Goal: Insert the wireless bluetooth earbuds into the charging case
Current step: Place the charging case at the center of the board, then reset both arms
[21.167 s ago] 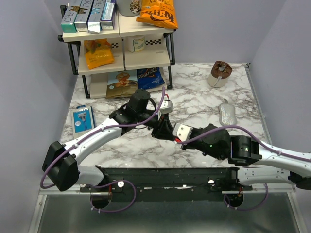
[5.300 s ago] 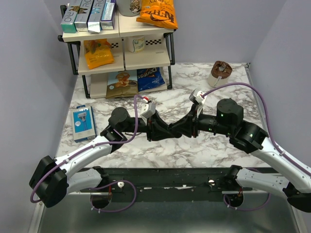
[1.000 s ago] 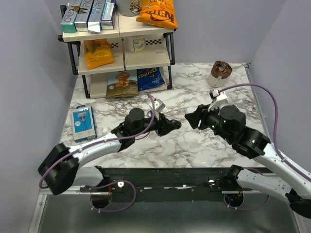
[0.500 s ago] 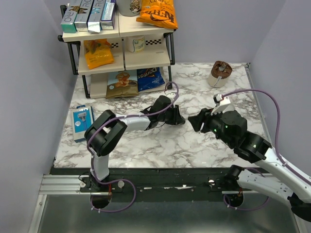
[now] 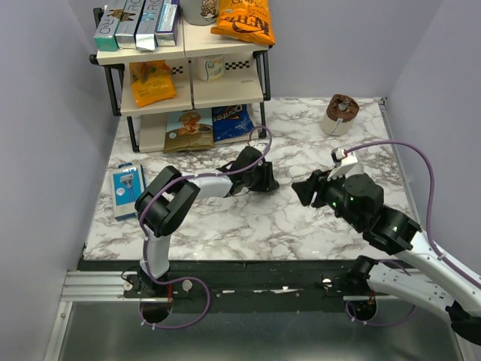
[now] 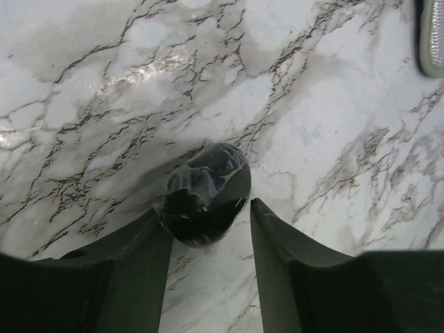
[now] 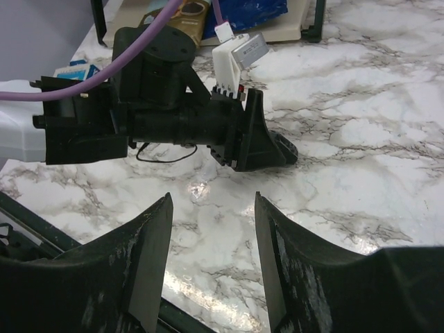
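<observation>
Left gripper (image 6: pixel 207 215) is low over the marble counter (image 5: pixel 248 218) near its middle, fingers slightly apart and pointing down at the surface. One glossy black charging case lies on the counter in the gap between them. The left finger's inner edge appears to meet the case's lower side, while a narrow strip of marble shows between the case and the right finger, so the piece is not clamped. Right gripper (image 7: pixel 211 201) stands close by on the right, facing the left gripper with a short stretch of bare counter between the two, its fingers well apart and nothing between them. From the right wrist view the case shows as a small dark lump at the tip of the left gripper. A silvery grey item (image 6: pixel 431 38) lies further off on the counter, only its edge visible. A snack rack (image 5: pixel 188 68) stands at the far left
</observation>
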Tool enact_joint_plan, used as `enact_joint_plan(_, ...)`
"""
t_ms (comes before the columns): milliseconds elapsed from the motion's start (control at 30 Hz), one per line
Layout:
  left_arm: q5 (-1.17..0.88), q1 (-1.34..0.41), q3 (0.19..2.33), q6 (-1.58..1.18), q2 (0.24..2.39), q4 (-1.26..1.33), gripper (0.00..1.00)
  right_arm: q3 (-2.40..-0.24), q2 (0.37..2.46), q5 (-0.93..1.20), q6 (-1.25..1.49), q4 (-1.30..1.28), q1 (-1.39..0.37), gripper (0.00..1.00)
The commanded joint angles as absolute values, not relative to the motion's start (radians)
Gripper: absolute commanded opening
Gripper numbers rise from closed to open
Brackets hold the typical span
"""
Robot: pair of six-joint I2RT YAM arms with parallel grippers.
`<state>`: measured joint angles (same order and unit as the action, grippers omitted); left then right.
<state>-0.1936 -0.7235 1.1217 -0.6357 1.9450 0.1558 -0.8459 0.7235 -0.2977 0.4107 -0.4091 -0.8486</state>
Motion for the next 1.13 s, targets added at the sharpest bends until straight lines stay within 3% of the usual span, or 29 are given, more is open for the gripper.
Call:
enact_joint_plan(0, -0.144, -0.716, 1.098, -0.606, 1.936, 0.074, 0.60, -0.825, 0.710, -0.304, 0.402, -0.394, -0.844, 0.59)
enact_joint_plan(267, -0.109, -0.677, 1.000, -0.580, 1.798, 0.057, 0.66, -0.822, 0.706, -0.308, 0.399, -0.394, -0.844, 0.59)
enact_joint_plan(467, -0.040, -0.666, 0.997, -0.529, 1.606, -0.101, 0.67, -0.816, 0.696, -0.319, 0.393, -0.394, -0.842, 0.60)
enact_joint_plan(600, 0.200, -0.667, 1.017, -0.535, 1.433, -0.326, 0.71, -0.796, 0.690, -0.339, 0.380, -0.382, -0.842, 0.60)
enact_joint_plan(633, 0.251, -0.667, 1.017, -0.564, 1.404, -0.353, 0.73, -0.786, 0.690, -0.342, 0.374, -0.376, -0.842, 0.60)
enact_joint_plan(667, 0.286, -0.667, 0.994, -0.578, 1.373, -0.366, 0.82, -0.775, 0.687, -0.341, 0.370, -0.368, -0.842, 0.60)
enact_joint_plan(700, 0.323, -0.667, 0.976, -0.600, 1.311, -0.370, 0.98, -0.753, 0.689, -0.336, 0.364, -0.351, -0.842, 0.60)
enact_joint_plan(867, 0.275, -0.663, 0.807, -0.757, 1.125, -0.240, 0.99, -0.695, 0.687, -0.327, 0.354, -0.322, -0.842, 0.60)
enact_joint_plan(967, 0.383, -0.663, 0.743, -0.936, 1.014, -0.219, 0.99, -0.680, 0.673, -0.321, 0.360, -0.310, -0.842, 0.60)
enact_joint_plan(1100, 0.436, -0.663, 0.774, -0.951, 0.986, -0.286, 0.99, -0.672, 0.643, -0.313, 0.347, -0.279, -0.842, 0.62)
